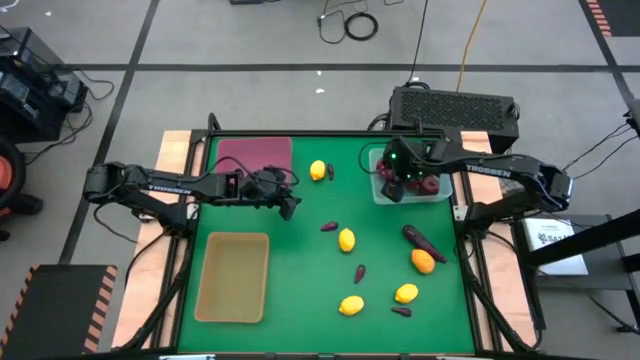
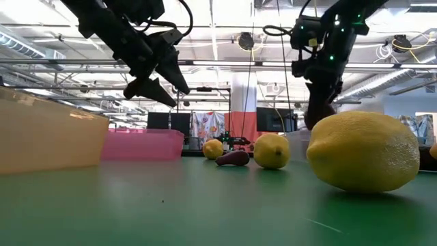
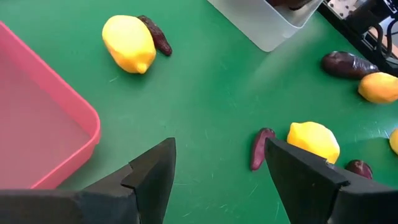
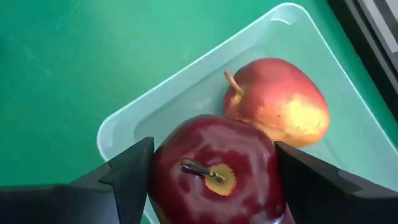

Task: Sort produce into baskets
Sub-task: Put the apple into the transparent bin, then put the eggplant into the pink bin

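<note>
My right gripper [image 4: 211, 174] is shut on a dark red apple [image 4: 214, 171] over the clear pale-green basket [image 4: 124, 124] at the table's far right [image 1: 385, 190]. A second, red-and-yellow apple [image 4: 277, 102] lies on its side in that basket. My left gripper [image 3: 217, 168] hangs open and empty above the green table, just right of the maroon basket [image 1: 255, 152]. Lemons [image 1: 347, 239], an orange fruit [image 1: 423, 261] and dark purple vegetables [image 1: 420, 238] lie scattered on the table. My right gripper pinches the dark red apple between its two fingers, one on each opposite side [image 4: 163, 168]. The fingers come from above, pointing steeply down. The apple's stem end faces up toward the wrist. It hangs clear above the clear basket's floor.
The tan-yellow basket [image 1: 232, 277] stands at the near left. A lemon [image 1: 318, 170] with a purple vegetable [image 1: 330, 172] lies between the maroon and clear baskets. More lemons [image 1: 351, 305] [image 1: 406, 293] and purple pieces [image 1: 360, 272] lie toward the near edge.
</note>
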{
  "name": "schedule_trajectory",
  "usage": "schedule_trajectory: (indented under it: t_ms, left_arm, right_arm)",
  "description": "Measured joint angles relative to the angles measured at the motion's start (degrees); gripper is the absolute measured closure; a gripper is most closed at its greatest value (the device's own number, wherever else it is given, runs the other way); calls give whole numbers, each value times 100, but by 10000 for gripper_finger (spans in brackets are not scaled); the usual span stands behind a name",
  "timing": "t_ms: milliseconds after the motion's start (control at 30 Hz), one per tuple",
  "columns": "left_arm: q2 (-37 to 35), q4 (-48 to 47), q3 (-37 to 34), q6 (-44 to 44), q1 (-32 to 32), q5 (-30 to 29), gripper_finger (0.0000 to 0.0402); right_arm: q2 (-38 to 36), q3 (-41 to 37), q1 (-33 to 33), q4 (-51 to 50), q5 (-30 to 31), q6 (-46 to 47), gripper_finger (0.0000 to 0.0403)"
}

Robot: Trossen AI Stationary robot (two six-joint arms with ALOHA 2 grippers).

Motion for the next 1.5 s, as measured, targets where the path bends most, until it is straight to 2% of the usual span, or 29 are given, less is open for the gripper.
schedule_trajectory:
  t_ms: [400,600,767,967,1100,1233,1367,1500]
  left_arm:
    - [0,-8,0,-141,0,-151,148]
    - [0,-13,0,-141,0,-151,148]
    - [0,-13,0,-112,0,-150,148]
    - [0,-16,0,55,0,-151,148]
    - [0,-19,0,56,0,-149,148]
    - [0,-38,0,57,-7,-149,148]
    - [0,-41,0,70,-7,-146,148]
    - [0,-19,0,326,-6,-144,148]
  right_arm:
    - [0,-131,-162,391,2,68,54]
    - [0,-114,-162,292,0,243,46]
    - [0,190,-159,-36,-12,583,46]
    - [-2,692,-42,-192,-870,1226,46]
    - [-4,803,329,-289,-1284,1947,46]
    - [-4,803,1079,-666,-1334,2619,46]
    - [-4,803,1890,-1157,-869,3424,46]
    - [-2,803,2530,-2085,-336,4407,46]
